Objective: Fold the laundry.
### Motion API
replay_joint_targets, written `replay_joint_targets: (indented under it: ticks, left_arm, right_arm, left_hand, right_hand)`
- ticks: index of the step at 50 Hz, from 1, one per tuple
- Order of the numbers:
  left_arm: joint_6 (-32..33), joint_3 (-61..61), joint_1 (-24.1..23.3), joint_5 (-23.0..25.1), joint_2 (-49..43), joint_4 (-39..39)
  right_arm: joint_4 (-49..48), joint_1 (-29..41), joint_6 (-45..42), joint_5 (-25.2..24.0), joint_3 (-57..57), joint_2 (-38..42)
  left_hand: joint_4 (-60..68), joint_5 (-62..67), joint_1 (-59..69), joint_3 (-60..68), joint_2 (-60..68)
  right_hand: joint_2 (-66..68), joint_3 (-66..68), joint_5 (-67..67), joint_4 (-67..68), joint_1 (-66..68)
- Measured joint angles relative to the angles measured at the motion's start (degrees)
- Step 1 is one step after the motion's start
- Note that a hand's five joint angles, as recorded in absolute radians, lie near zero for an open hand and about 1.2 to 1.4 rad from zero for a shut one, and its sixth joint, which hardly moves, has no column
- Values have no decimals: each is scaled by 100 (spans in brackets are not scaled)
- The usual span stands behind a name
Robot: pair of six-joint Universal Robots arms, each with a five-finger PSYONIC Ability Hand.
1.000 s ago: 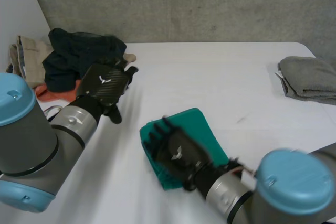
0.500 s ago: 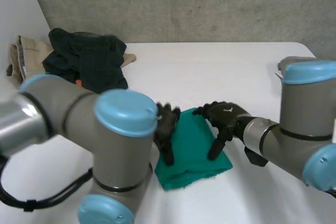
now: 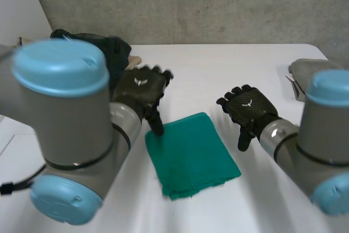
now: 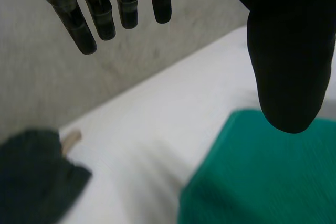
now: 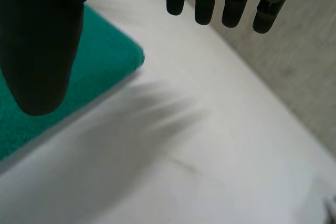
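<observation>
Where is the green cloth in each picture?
Head view: the green cloth lies folded on the white table, between the left hand and the right hand.
Left wrist view: it lies by the left hand's thumb.
Right wrist view: it lies by the right hand's thumb.
Shared landmark: the white table.

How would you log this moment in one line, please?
left hand: open, by cloth corner | right hand: open, beside cloth | cloth: folded, on table
</observation>
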Motion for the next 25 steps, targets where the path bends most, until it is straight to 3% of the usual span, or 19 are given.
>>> replay_joint_targets:
  ticks: [3,7,11,16,20,25]
  left_arm:
    - [366,80,104,505,120,11]
    - [1008,162,264,1663,186,0]
    - [1441,224,383,2962,183,-95]
    - [1602,361,485,4142,165,-387]
    - [1590,470,523,4564,155,-622]
    - [1551,524,508,4669,147,-759]
  right_arm:
    - [-432,157,-133,-7,606,-369]
    - [-992,550,-243,-36,1477,-668]
    - [-1489,850,-253,-115,2053,-663]
    - [-2137,983,-242,-271,2385,-437]
    - [-2551,994,-243,-363,2422,-124]
    - [-2934,986,-272,-372,2259,296]
  left_hand:
    - [0,0,0,0,0]
    - [0,0,0,0,0]
    - [0,0,0,0,0]
    - [0,0,0,0,0]
    - [0,0,0,0,0]
    - [0,0,0,0,0]
  right_hand:
    - [0,0,0,0,0]
    - [0,0,0,0,0]
    - [0,0,0,0,0]
    - [0,0,0,0,0]
    - [0,0,0,0,0]
    - [0,0,0,0,0]
